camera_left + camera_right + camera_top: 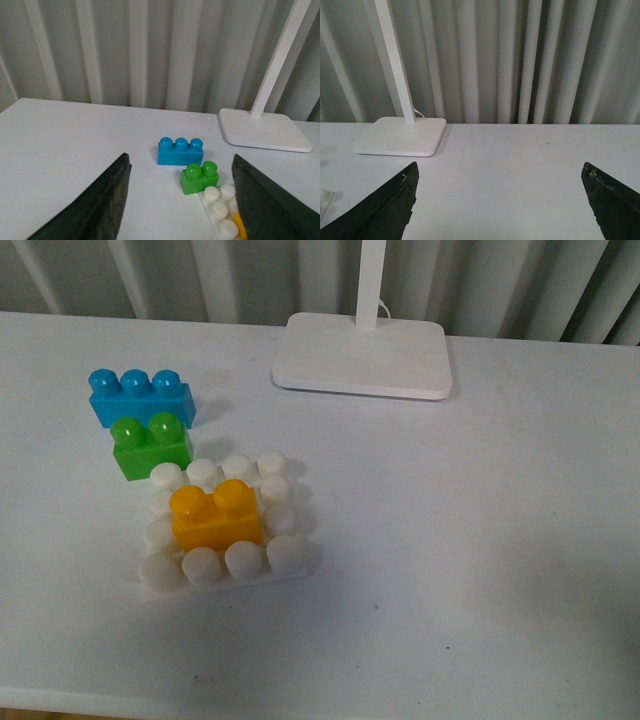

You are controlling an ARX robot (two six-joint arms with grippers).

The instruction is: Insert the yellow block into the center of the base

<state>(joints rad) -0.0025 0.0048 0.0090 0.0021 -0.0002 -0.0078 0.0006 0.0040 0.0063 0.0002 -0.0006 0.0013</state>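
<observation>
The yellow block (215,516) sits on the middle studs of the white base (222,562), at the table's left in the front view. No arm shows in that view. In the left wrist view my left gripper (179,172) is open and empty. The base (218,208) lies by its one finger, and a sliver of the yellow block (240,226) shows behind that finger. In the right wrist view my right gripper (500,175) is open and empty over bare table.
A green two-stud brick (150,445) touches the base's far left corner; a blue three-stud brick (140,396) lies just behind it. Both show in the left wrist view (199,176) (180,150). A white lamp foot (362,353) with a pole stands at the back.
</observation>
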